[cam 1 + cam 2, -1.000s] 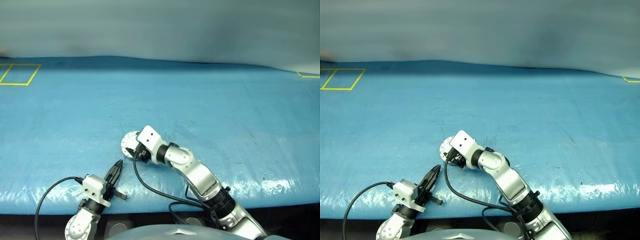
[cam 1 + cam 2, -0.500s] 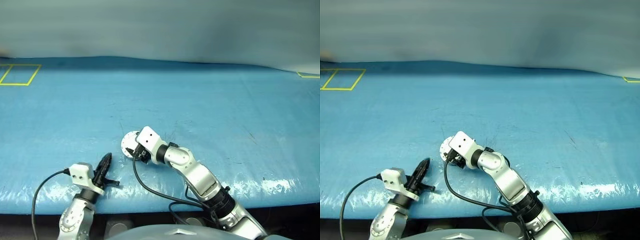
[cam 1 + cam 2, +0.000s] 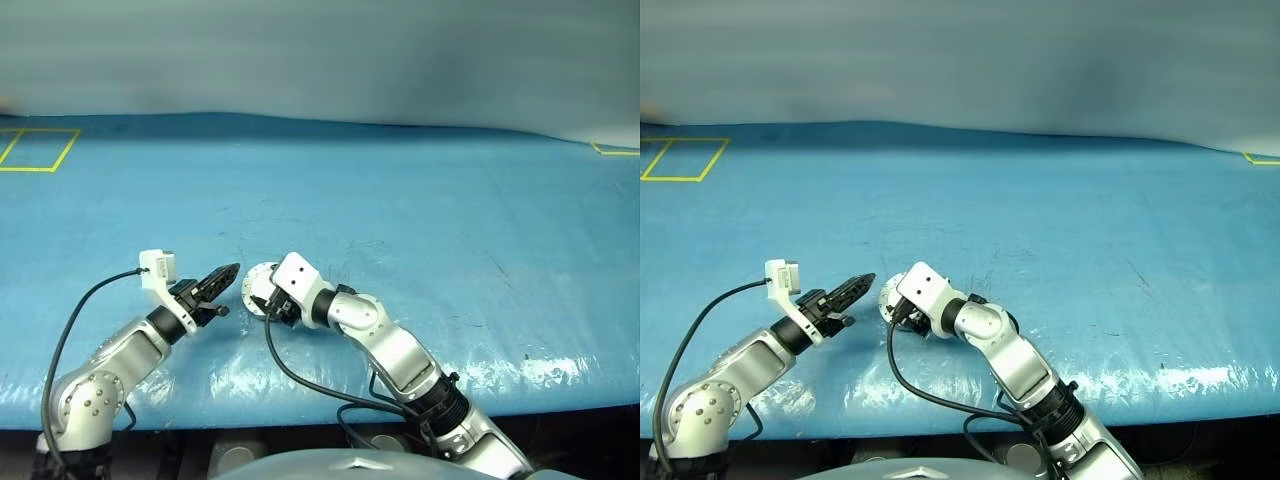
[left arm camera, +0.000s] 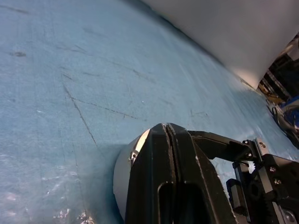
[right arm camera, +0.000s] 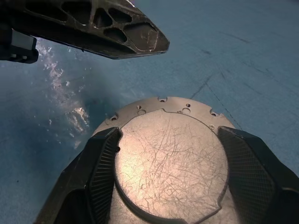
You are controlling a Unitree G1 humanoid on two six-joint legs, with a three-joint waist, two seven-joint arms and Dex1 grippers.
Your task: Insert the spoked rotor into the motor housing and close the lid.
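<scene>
The motor housing [image 5: 170, 158] sits low on the blue mat with the lid [image 3: 258, 279] flat over it, plain scratched grey face up. My right gripper [image 5: 170, 133] has its two black fingers [image 5: 100, 172] against opposite sides of this round part. The left gripper [image 3: 228, 270] is shut and empty. Its pointed tip hangs just left of the housing, a short gap away, and also crosses the right wrist view [image 5: 140, 37]. In the left wrist view the shut fingers [image 4: 166, 140] cover part of the housing's grey wall [image 4: 122, 168]. The spoked rotor is hidden.
The blue mat [image 3: 400, 220] covers the whole table and has yellow tape marks at the far left [image 3: 35, 148] and far right [image 3: 615, 150]. Black cables trail from both wrists toward the table's front edge [image 3: 330, 410].
My left arm has swung up from the table's front edge and forward, rolling its wrist, so its shut tip now points at the housing's left side. The right gripper and housing have not moved.
</scene>
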